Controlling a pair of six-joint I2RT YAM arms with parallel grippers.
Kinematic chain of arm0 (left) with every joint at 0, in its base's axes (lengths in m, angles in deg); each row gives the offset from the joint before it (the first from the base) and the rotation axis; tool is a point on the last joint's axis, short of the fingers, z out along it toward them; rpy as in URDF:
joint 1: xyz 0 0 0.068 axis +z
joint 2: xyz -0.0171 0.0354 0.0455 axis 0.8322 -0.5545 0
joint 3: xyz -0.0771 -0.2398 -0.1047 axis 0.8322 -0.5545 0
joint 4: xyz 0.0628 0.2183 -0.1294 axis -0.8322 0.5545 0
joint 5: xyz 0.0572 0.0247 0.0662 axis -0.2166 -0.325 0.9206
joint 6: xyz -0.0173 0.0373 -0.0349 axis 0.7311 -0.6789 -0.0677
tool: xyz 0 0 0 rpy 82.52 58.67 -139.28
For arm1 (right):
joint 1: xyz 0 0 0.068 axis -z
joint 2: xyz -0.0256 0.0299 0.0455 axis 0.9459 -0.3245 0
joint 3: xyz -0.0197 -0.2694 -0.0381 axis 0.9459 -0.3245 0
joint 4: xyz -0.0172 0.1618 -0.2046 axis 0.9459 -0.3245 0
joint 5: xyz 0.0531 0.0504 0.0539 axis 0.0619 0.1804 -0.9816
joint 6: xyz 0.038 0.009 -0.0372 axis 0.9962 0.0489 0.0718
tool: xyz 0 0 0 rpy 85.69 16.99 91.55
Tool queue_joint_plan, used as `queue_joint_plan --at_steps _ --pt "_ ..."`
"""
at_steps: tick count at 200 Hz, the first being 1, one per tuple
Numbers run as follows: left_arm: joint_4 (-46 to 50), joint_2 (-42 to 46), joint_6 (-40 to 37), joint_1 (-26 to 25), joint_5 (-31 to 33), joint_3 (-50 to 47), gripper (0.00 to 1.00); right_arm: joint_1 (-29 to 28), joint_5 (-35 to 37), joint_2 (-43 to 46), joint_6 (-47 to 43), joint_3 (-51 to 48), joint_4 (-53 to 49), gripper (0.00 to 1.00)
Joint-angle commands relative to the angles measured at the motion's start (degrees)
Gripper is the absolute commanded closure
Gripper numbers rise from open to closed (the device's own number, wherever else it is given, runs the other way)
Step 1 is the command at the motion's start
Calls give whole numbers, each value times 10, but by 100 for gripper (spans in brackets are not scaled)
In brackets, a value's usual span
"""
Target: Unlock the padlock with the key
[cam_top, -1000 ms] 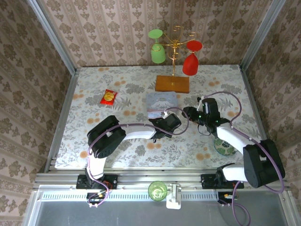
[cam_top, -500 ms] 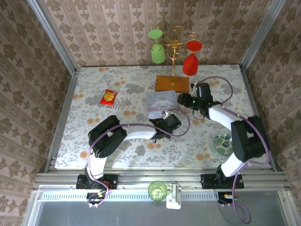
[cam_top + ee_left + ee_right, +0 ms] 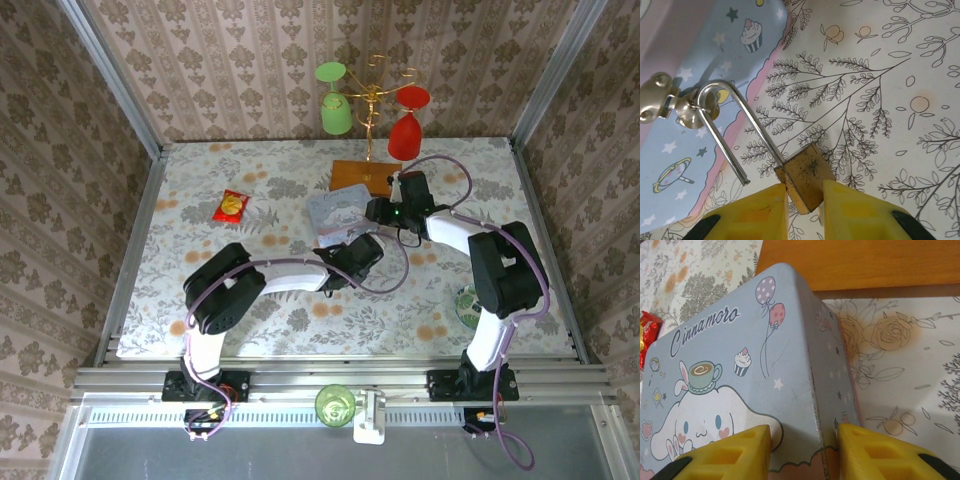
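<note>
The small brass padlock (image 3: 807, 175) sits between the yellow fingers of my left gripper (image 3: 805, 194), which is shut on its body. Its silver shackle (image 3: 735, 105) stands open, one leg free, and hooks through the metal hasp (image 3: 655, 97) on the pale blue tin (image 3: 690, 60). In the top view the left gripper (image 3: 348, 243) sits at the near edge of the tin (image 3: 335, 210). My right gripper (image 3: 805, 432) is open and straddles the tin's (image 3: 740, 355) right edge, one finger over the lid, the other beside the side wall. The key is hidden.
A wooden base (image 3: 366, 177) carrying a gold stand with a green glass (image 3: 335, 115) and a red glass (image 3: 403, 140) stands just behind the tin. A red-and-yellow snack packet (image 3: 232, 206) lies to the left. A green patterned dish (image 3: 468, 305) sits at the right.
My right arm has swung up and left from the table's right side to the tin's right edge. The left gripper has closed on the padlock. The tin has turned slightly.
</note>
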Motion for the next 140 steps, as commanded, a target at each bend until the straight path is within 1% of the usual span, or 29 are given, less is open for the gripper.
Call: queue_joint_plan --at_steps 1,21,36,49,60,75,93,102,111,115,140 --pt "-25 -5 -43 25 -2 23 77 -20 -43 -12 -16 -18 -11 61" --pt "-66 -13 -51 36 -25 27 76 -22 -48 -8 -16 -31 -1 61" --pt "-48 -35 -66 38 -33 67 75 -22 -62 -17 -4 -35 10 61" --pt "-60 -44 -95 31 -33 74 74 -23 -71 -26 -2 -34 11 61" --pt "-61 -49 -109 29 -23 80 74 -22 -63 -29 -6 -37 4 61" --pt "-46 -48 -100 41 -29 81 74 -18 -41 -29 -12 -38 -12 61" --pt "-53 -23 -65 57 -38 47 72 -6 -28 -20 -7 -41 -17 60" --pt "-63 -5 -48 59 -34 22 68 -2 -24 -14 -6 -41 -19 59" --pt "-74 10 -42 57 -30 0 58 -1 -24 -12 -9 -37 -25 59" --pt "-77 16 -41 56 -30 -8 56 -1 -24 -11 -11 -34 -27 59" --pt "-33 18 1 55 -10 -14 53 -2 -32 -18 -7 -20 -32 58"
